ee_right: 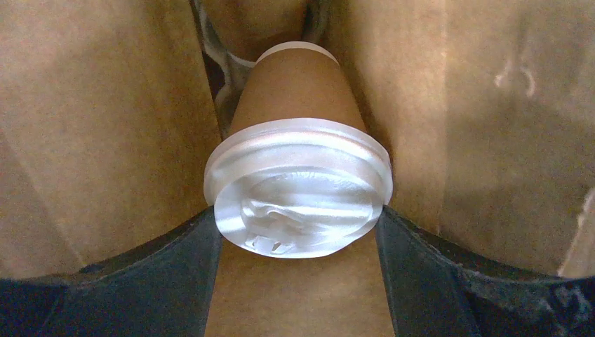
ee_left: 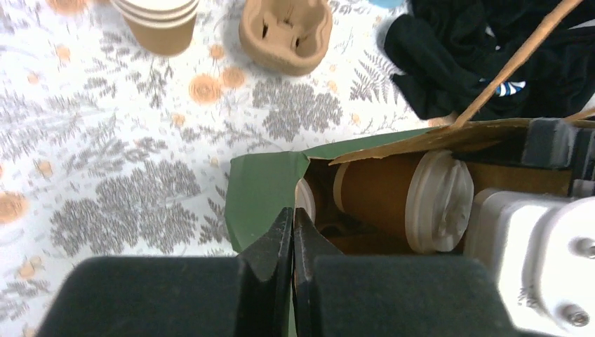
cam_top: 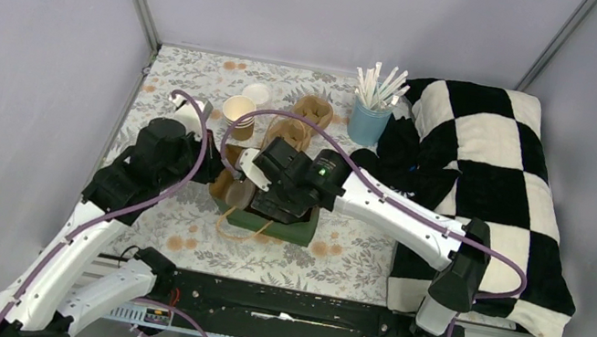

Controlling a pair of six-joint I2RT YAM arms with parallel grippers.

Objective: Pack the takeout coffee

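Observation:
A green paper bag (cam_top: 274, 223) with a kraft-brown inside stands on the table, mouth up. My right gripper (ee_right: 298, 217) reaches into it and is shut on a tan kraft cup with a white lid (ee_right: 298, 186), a finger against each side of the lid. The same cup (ee_left: 400, 193) shows lying sideways in the left wrist view. My left gripper (ee_left: 292, 225) is shut, pinching the bag's green rim (ee_left: 263, 189) at the mouth. A white round edge (ee_left: 304, 200) shows deeper in the bag; I cannot tell what it is. An open kraft cup (cam_top: 238, 112) stands at the back left, with a white lid (cam_top: 257, 93) beside it.
A brown pulp cup carrier (cam_top: 303, 118) lies behind the bag. A light-blue cup of white straws (cam_top: 371, 116) stands at the back. A black-and-white checked cloth (cam_top: 499, 167) covers the right side. The bag's paper handle (ee_left: 516, 63) sticks out.

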